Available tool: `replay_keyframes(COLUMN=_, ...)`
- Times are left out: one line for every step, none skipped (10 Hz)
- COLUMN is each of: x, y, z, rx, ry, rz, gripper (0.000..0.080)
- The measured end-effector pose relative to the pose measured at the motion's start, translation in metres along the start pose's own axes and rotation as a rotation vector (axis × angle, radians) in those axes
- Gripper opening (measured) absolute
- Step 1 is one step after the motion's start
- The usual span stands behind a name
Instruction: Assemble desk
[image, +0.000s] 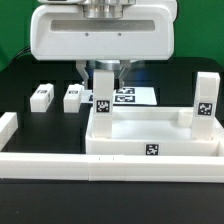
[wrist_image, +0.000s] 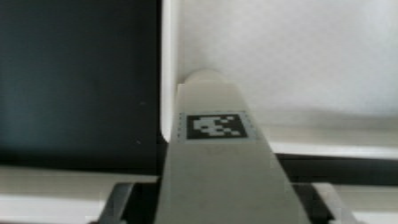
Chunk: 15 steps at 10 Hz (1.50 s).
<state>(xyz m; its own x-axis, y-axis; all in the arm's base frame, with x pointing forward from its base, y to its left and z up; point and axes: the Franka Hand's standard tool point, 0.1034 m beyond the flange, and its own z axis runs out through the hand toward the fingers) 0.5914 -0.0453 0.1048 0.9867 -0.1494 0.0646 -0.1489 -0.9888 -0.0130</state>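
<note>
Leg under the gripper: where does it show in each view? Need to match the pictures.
Exterior view: leg stands upright at the slab's corner, on the exterior view's left.
Wrist view: leg fills the middle, its tag facing the camera.
Shared landmark: the slab, its white rim running beside the leg.

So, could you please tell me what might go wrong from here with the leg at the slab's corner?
1. The gripper looks shut on the leg at the desk slab's corner; if the leg goes in tilted, it may jam rather than seat.
2. No clamp shows on the slab, so a push or twist might shift it.
3. Two loose legs lie on the exterior view's left; a wide swing might knock them.
</note>
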Motion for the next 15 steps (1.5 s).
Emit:
replay_keyframes(x=-0.0004, y=0.0007, z=0.0003, rx=0.006, ry=0.010, rz=0.129, gripper=0.0286)
replay_keyframes(x=-0.0005, y=0.0005, z=0.0005, rx=0.006, ry=0.020, rz=0.256, gripper=0.0287)
replay_keyframes(x=-0.0010, y=0.0005, z=0.0007, rx=0.005, ry=0.026, rz=0.377, gripper=0.0287)
replay_keyframes(x=-0.0010, y=0.0003, z=0.0008, rx=0.005, ry=0.028, rz=0.474, gripper=0.0287)
replay_keyframes(x=-0.0006, y=0.0006, z=0.0009, rx=0.004, ry=0.031, rz=0.615, gripper=0.0288)
replay_keyframes(x=-0.0006, y=0.0012, z=0.0010, rx=0.008, ry=0.030, rz=0.706, gripper=0.0288)
replay_keyframes(x=-0.0007, y=0.0024, z=0.0011, rx=0.022, ry=0.023, rz=0.807, gripper=0.0288)
replay_keyframes(x=-0.0005, y=0.0017, z=0.0008, rx=0.022, ry=0.015, rz=0.890, gripper=0.0288)
replay_keyframes(x=-0.0003, y=0.0016, z=0.0008, rx=0.023, ry=0.013, rz=0.917, gripper=0.0288)
replay_keyframes(x=-0.0002, y=0.0017, z=0.0010, rx=0.025, ry=0.013, rz=0.952, gripper=0.0288)
replay_keyframes(x=-0.0003, y=0.0014, z=0.0012, rx=0.024, ry=0.013, rz=0.928, gripper=0.0288)
replay_keyframes(x=-0.0003, y=0.0015, z=0.0013, rx=0.024, ry=0.013, rz=0.894, gripper=0.0463)
replay_keyframes(x=-0.0003, y=0.0017, z=0.0013, rx=0.023, ry=0.013, rz=0.870, gripper=0.0583)
replay_keyframes(x=0.0002, y=0.0017, z=0.0008, rx=0.021, ry=0.014, rz=0.780, gripper=0.0583)
replay_keyframes(x=0.0007, y=0.0019, z=0.0005, rx=0.020, ry=0.017, rz=0.653, gripper=0.0636)
